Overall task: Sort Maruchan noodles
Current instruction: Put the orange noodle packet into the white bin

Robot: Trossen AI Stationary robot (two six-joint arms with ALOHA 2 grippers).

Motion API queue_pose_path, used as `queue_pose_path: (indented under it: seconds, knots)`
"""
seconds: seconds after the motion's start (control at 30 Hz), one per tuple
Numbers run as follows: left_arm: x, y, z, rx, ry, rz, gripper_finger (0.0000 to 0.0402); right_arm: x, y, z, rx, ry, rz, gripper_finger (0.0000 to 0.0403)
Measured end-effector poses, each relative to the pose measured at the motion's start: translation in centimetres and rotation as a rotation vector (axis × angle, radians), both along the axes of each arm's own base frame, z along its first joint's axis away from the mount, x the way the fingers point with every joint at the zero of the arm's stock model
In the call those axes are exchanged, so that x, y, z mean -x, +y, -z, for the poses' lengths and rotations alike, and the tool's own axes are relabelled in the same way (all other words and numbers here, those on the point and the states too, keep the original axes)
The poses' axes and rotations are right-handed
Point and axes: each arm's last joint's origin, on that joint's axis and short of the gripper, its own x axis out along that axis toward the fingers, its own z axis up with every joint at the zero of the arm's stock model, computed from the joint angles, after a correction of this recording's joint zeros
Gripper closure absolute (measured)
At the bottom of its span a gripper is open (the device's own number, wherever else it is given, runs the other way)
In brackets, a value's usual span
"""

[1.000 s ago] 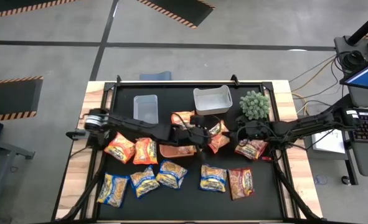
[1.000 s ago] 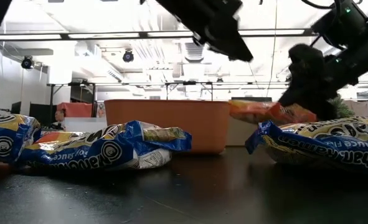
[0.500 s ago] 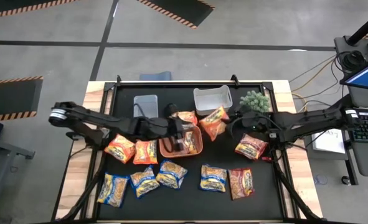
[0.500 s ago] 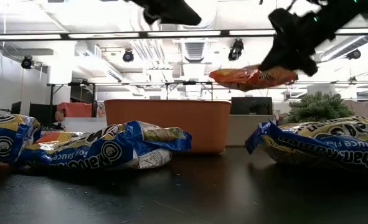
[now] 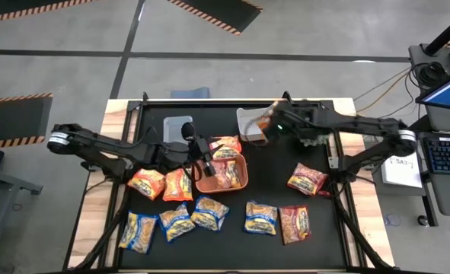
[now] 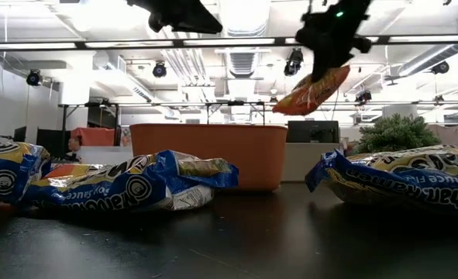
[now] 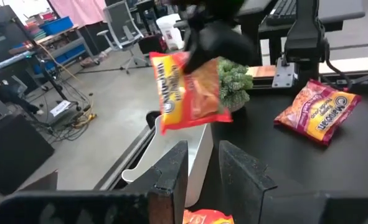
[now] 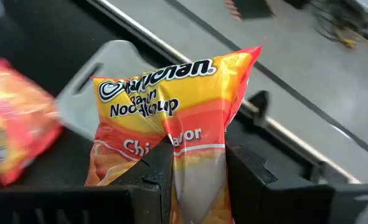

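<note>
**Camera layout**

You look straight down on the whole bench [image 5: 232, 228] from overhead; a low camera looks level across it. Each wrist camera looks closely past its fingers. All share the orange-and-yellow plastic noodle packet [image 8: 171, 130].

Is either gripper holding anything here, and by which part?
The right gripper pinches an orange noodle packet by one short end, above the white bin. The left gripper holds nothing.
</note>
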Motion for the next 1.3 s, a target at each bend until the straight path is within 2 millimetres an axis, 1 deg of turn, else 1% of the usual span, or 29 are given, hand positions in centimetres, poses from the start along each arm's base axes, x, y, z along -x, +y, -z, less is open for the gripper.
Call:
queue_pose_path:
  seconds: [0.1, 0.23, 0.33, 0.43, 0.6, 0.87, 1.03, 1.3]
  knots:
    - [0.3, 0.0, -0.1, -0.007, 0.018, 0.001, 0.0327, -1.7, -2.2, 0.2, -0.003, 0.099, 0.027, 0.0303]
    - [0.8, 0.1, -0.2, -0.011, 0.038, 0.000, 0.0327, -3.5, -4.8, 0.8, 0.041, 0.253, 0.080, 0.0303]
    - [1.2, 0.2, -0.2, -0.013, 0.053, 0.000, 0.0327, -4.6, -6.3, 1.7, 0.061, 0.363, 0.126, 0.0303]
    - [1.3, 0.2, -0.1, -0.013, 0.063, 0.000, 0.0327, -5.7, -7.4, 2.9, 0.064, 0.454, 0.145, 0.0303]
    - [1.3, 0.2, 0.0, -0.013, 0.069, -0.001, 0.0327, -7.0, -8.1, 4.8, 0.044, 0.576, 0.150, 0.0303]
    - [1.3, 0.2, 0.0, -0.014, 0.072, 0.000, 0.0327, -7.8, -8.5, 6.9, 0.037, 0.633, 0.171, 0.0303]
    - [1.3, 0.2, 0.0, -0.014, 0.072, 0.000, 0.0327, -7.9, -8.6, 7.1, 0.046, 0.619, 0.187, 0.0303]
    - [1.3, 0.2, 0.0, -0.015, 0.072, 0.000, 0.0327, -8.0, -8.5, 7.7, 0.014, 0.594, 0.208, 0.0303]
